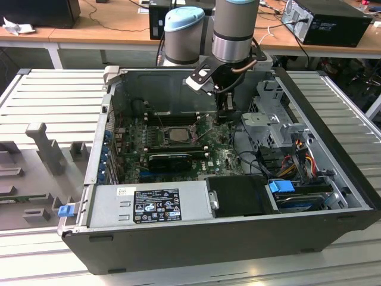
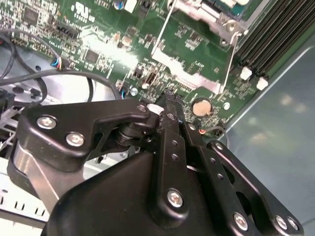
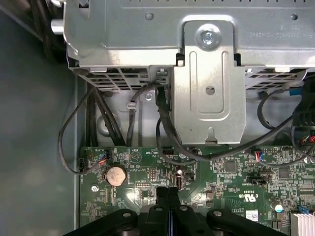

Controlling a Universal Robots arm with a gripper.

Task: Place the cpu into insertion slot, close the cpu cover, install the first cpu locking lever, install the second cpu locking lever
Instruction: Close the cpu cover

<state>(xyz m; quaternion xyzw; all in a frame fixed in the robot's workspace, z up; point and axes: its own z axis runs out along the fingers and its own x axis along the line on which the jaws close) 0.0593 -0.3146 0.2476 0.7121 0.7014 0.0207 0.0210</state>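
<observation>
The open computer case (image 1: 238, 238) lies on its side with the green motherboard (image 1: 220, 158) facing up. The socket (image 1: 159, 142) sits in the middle of the board. The chip (image 1: 177, 134) lies flat inside it, its pale grey top showing within the socket's metal rim. The cover is raised open, not down over the chip.

The gripper (image 1: 225, 120) hangs from the arm to the exterior view's right of the socket, apart from it and touching neither socket nor chip. Its two black fingers (image 3: 162, 194) are pressed together with only a thin seam between them, and nothing shows pinched there. In both wrist views the gripper tip (image 2: 166, 102) points down at the board beside the round coin battery (image 3: 116, 174), on the side of the socket toward the metal drive cage (image 3: 206, 73). Whether the tip touches the board cannot be told. Black cables (image 3: 165, 130) run from under the cage onto the board, farther from the socket than the gripper.
</observation>
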